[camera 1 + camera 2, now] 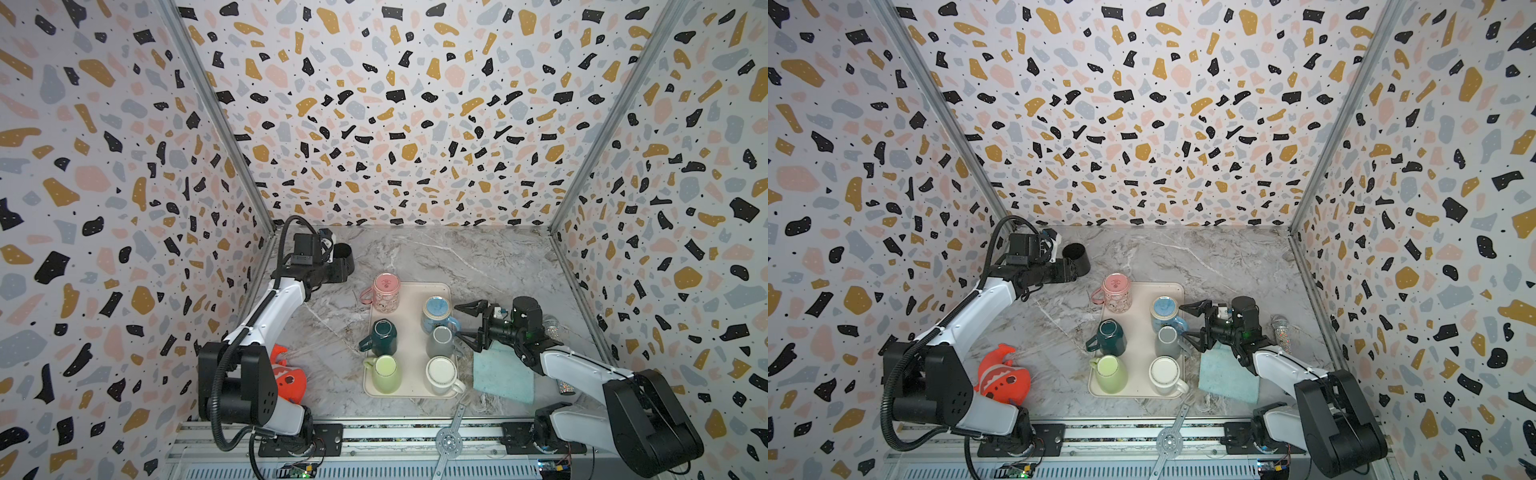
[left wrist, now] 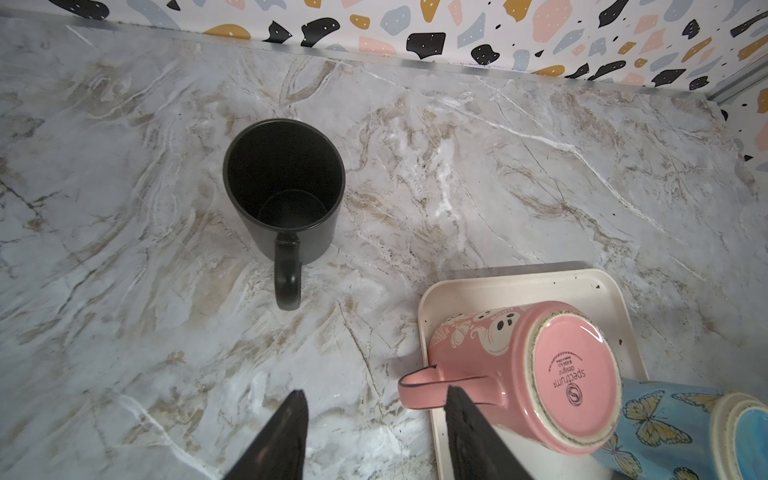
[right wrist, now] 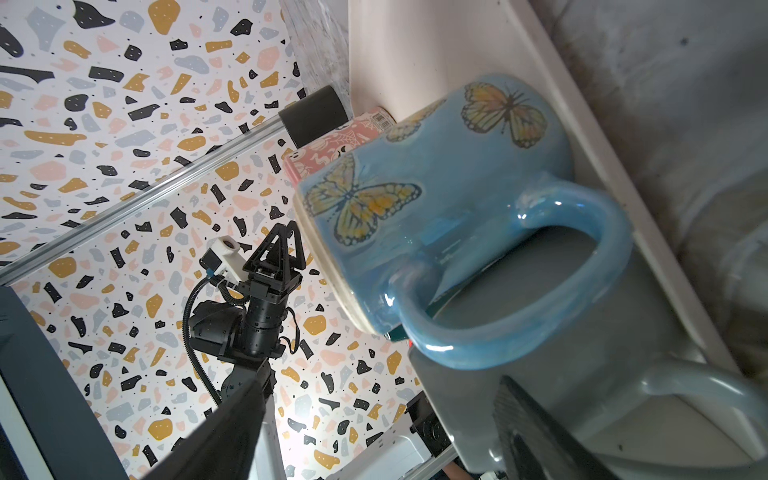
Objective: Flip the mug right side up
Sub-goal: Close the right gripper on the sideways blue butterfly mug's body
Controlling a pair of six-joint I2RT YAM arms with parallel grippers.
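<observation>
A black mug (image 1: 343, 254) (image 2: 284, 187) stands mouth up on the marble at the back left, its handle toward my left gripper (image 2: 374, 399). That gripper hangs open and empty a short way from it, with one finger in front of the pink mug's (image 2: 519, 374) handle. Several mugs stand upside down on the cream tray (image 1: 411, 390): pink (image 1: 385, 291), blue butterfly (image 1: 437, 312) (image 3: 436, 199), dark green (image 1: 382, 336), grey (image 1: 441, 340), light green (image 1: 386, 372) and white (image 1: 442, 374). My right gripper (image 1: 459, 324) (image 3: 384, 386) is turned on its side and open, next to the blue mug's handle and the grey mug (image 3: 582, 374), holding nothing.
An orange fish toy (image 1: 289, 378) lies by the left arm's base. A teal cloth (image 1: 503, 374) lies right of the tray under the right arm, and a glittery microphone (image 1: 1281, 328) lies to the right of it. A metal strip (image 1: 451, 432) pokes in at the front edge. Walls close three sides.
</observation>
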